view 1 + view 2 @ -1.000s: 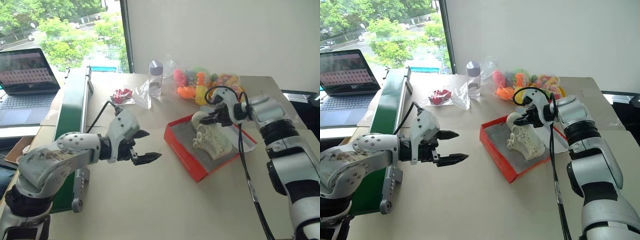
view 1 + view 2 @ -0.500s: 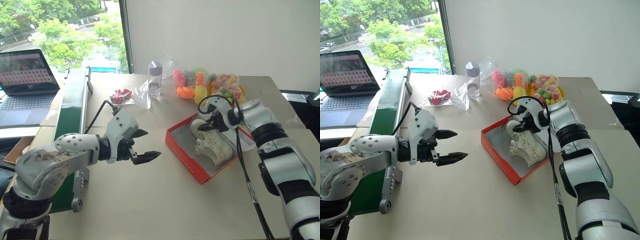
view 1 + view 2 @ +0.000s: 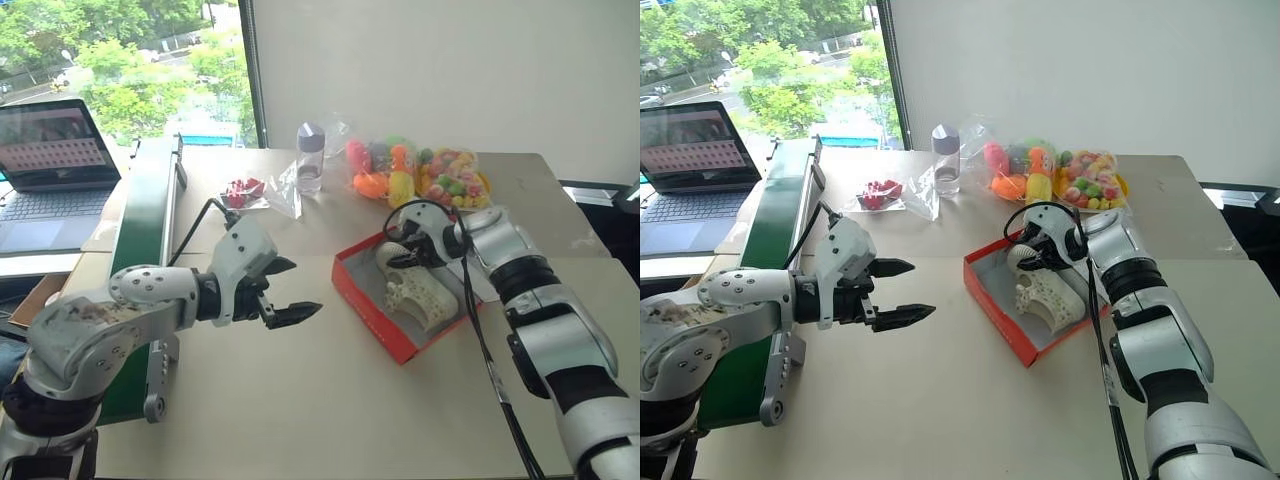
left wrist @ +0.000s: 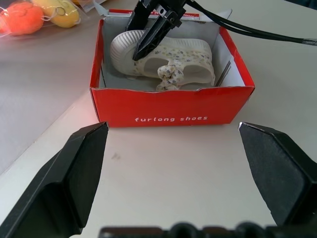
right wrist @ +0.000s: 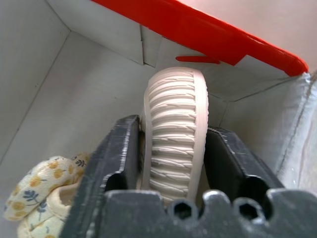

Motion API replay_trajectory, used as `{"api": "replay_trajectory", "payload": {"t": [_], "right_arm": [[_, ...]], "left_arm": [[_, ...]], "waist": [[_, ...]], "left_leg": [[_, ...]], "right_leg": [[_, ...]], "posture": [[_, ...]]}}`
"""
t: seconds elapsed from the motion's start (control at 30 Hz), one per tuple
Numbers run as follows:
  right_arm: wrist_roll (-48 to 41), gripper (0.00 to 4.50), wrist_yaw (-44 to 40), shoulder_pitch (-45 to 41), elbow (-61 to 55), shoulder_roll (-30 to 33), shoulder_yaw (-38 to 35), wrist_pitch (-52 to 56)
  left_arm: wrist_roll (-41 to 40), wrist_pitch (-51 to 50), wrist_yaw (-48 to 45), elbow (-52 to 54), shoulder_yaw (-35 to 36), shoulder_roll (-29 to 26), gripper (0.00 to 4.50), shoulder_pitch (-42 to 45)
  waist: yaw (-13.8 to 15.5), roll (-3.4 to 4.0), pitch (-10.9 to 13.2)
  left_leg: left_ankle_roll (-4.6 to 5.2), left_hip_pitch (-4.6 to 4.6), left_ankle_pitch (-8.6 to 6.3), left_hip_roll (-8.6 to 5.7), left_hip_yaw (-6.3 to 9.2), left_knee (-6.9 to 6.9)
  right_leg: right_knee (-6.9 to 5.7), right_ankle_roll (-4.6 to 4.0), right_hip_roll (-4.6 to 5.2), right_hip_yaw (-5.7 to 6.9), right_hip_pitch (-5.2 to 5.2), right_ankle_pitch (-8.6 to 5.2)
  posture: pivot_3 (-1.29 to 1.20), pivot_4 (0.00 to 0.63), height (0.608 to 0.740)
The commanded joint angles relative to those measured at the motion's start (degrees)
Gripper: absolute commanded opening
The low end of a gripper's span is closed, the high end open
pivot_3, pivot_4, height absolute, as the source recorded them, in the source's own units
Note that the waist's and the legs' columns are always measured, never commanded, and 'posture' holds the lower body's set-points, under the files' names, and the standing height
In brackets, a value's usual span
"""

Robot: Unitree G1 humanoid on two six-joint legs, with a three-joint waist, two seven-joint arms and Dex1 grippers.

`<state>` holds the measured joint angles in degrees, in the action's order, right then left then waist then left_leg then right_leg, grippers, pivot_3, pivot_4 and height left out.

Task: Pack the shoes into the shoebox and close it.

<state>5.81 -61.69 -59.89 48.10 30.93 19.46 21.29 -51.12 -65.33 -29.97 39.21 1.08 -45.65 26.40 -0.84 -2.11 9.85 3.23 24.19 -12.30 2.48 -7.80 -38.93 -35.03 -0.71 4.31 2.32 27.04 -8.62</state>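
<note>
The right tool (image 3: 1025,250) has sunk into the red shoebox (image 3: 370,305), right of centre, jaws loosening around a shoe (image 5: 173,134); released on edge, it could topple. Left tool (image 3: 285,292) gapes.

One cream shoe (image 3: 420,292), one red shoebox (image 3: 372,312), one clear bottle (image 3: 311,156), one laptop (image 3: 52,160), two toy bags (image 3: 415,172).

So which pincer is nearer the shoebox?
Right. The right pincer is inside the shoebox, fingers either side of a shoe; the left pincer hangs over bare table beside it.
</note>
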Motion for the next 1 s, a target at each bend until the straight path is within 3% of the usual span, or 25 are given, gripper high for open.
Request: {"api": "replay_trajectory", "payload": {"t": [0.03, 0.07, 0.1, 0.3, 0.4, 0.53, 0.73, 1.0], "right_arm": [[-0.1, 4.1, -1.8, 0.2, -10.8, 2.7, -1.6, 0.0], [-0.7, 4.44, -2.8, 0.3, -14.6, 3.1, -1.9, 1.9], [-1.4, 4.48, -3.4, 0.5, -18.2, 3.5, -2.4, 3.8], [-7.8, 4.48, -4.9, -0.6, -36.0, 4.1, -7.6, 18.1], [-12.9, 4.48, -4.3, -2.7, -39.5, 2.4, -11.5, 21.7], [-21.9, 4.48, -5.4, -4.3, -39.5, -2.1, -16.8, 23.6], [-27.9, 4.48, -5.9, -3.5, -36.7, -8.5, -17.7, 21.0], [-25.2, 4.48, -3.1, -3.1, -26.3, -15.3, -14.5, 11.8]], "left_arm": [[1.6, 1.2, 0.7, -0.2, 1.1, -0.5, 4.5, 1.5], [2.4, 1.5, 1.3, -0.8, 1.1, -0.3, 4.5, 1.8], [3.2, 1.9, 1.6, -1.3, 1.1, -0.2, 4.5, 2.0], [7.0, 2.8, 3.2, -3.3, 1.2, 0.2, 4.5, 2.5], [8.2, 2.6, 4.7, -3.7, 2.2, 0.7, 4.5, 2.4], [10.9, 1.4, 10.4, -5.1, 7.4, 2.4, 4.5, 0.0], [13.3, -2.8, 21.1, -3.8, 21.6, 8.1, 4.5, -8.5], [21.1, 0.6, 30.5, 1.2, 30.9, 14.7, 4.5, -18.8]], "waist": [[0.0, 0.0, 0.0], [0.0, 0.01, 0.0], [0.0, 0.01, 0.0], [0.0, 0.01, 0.0], [0.1, 0.01, 0.0], [0.0, 0.0, 0.0], [-0.1, 0.01, 0.0], [0.1, 0.0, 0.0]], "left_leg": [[0.0, 0.0, 0.0, 0.0, 0.0, 0.0], [0.0, 0.01, 0.0, 0.0, 0.0, 0.0], [0.0, 0.01, 0.0, 0.0, 0.0, 0.01], [-0.04, -0.02, 0.01, 0.09, 0.01, 0.06], [-0.06, -0.01, 0.0, 0.08, 0.0, 0.05], [-0.07, -0.01, -0.01, 0.09, -0.02, 0.04], [-0.07, -0.08, 0.02, 0.18, -0.01, 0.1], [-0.52, -0.04, -0.24, 0.13, -0.05, 0.08]], "right_leg": [[0.0, 0.0, 0.0, 0.0, 0.0, 0.0], [0.0, 0.01, 0.0, 0.0, 0.01, 0.01], [0.0, 0.02, 0.0, 0.0, 0.02, 0.01], [-0.01, 0.03, -0.07, 0.06, 0.02, 0.02], [-0.01, 0.0, -0.03, 0.06, 0.02, 0.02], [0.0, -0.05, -0.02, 0.04, 0.03, 0.06], [-0.02, -0.09, -0.12, 0.08, 0.0, 0.08], [0.0, -0.49, 0.01, 0.11, 0.01, 0.33]], "posture": [[0.0, 0.15, 0.74], [0.0, 0.15, 0.74], [0.0, 0.15, 0.74], [0.0, 0.15, 0.74], [0.0, 0.15, 0.74], [0.0, 0.15, 0.74], [0.0, 0.15, 0.74], [0.0, 0.15, 0.74]]}}
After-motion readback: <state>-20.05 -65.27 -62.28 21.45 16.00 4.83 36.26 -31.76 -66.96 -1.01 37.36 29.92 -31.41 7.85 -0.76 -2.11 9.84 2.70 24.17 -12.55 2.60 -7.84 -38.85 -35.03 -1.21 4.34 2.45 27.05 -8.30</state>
